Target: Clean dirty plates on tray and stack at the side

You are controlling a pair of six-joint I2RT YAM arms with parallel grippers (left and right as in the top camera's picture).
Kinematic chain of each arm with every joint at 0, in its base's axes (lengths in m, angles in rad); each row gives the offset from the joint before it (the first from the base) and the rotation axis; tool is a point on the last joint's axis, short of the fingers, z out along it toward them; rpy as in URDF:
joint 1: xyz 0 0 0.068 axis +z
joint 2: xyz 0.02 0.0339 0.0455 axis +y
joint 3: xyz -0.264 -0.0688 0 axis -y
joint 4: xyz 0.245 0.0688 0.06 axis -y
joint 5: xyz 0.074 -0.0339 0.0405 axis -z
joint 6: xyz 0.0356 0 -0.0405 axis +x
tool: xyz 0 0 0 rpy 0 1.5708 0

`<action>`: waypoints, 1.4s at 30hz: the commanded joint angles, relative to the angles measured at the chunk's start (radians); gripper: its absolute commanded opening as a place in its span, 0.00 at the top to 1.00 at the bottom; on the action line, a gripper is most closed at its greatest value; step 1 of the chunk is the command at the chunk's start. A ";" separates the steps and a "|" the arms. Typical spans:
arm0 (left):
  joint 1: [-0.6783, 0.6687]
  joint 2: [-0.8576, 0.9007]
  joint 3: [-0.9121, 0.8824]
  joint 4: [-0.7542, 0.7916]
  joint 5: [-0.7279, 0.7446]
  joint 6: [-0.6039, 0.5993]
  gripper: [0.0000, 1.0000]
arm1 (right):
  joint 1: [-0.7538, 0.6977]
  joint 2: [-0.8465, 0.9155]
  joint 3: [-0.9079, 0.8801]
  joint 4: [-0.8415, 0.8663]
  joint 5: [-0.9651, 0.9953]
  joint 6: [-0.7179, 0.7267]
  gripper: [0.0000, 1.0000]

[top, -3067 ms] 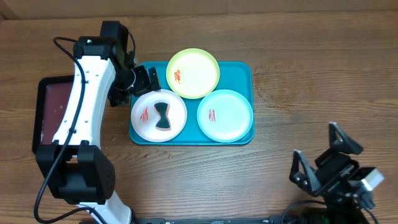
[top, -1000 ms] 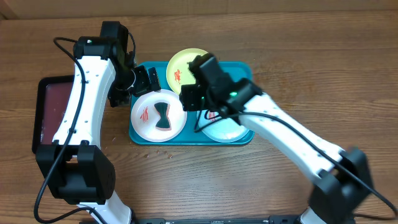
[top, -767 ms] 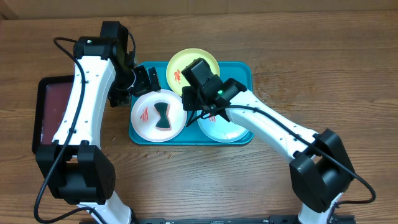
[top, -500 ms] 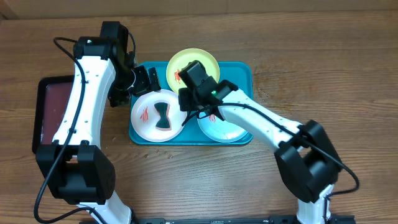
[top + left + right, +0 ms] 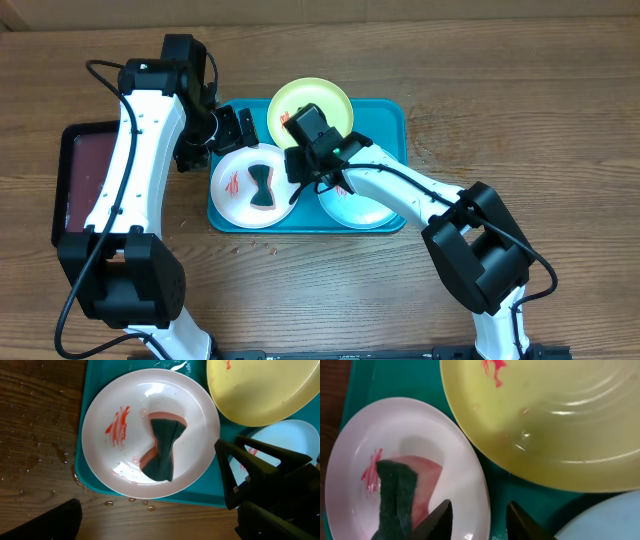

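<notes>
While left pincer (image 5: 235,125) hangs wide apart over tray (image 5: 385,115) corner, right pincer (image 5: 480,506), half-apart, straddles white plate (image 5: 350,460) rim.

Sponge (image 5: 262,187), maroon tray (image 5: 85,180), wet wooden table (image 5: 500,100)
We see the green-and-orange sponge, pinched at its waist, just beside the right claw (image 5: 480,505); the maroon tray lies well apart from that claw, beyond the sponge, and water drops (image 5: 108,503) bead the wood.

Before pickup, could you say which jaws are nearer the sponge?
Right: its jaws hover over the white plate's rim beside the sponge; left jaws stand farther, upper-left of it.
</notes>
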 commanded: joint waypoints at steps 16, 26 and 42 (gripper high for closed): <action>-0.004 -0.002 -0.013 0.018 0.028 0.027 0.00 | 0.004 0.068 -0.016 0.016 0.006 -0.006 0.71; -0.004 -0.001 -0.206 0.111 0.028 0.095 0.08 | 0.004 0.068 -0.016 -0.022 -0.043 -0.006 0.80; -0.037 0.014 -0.411 0.437 0.144 0.111 0.47 | 0.004 0.068 -0.016 -0.026 -0.066 -0.007 0.80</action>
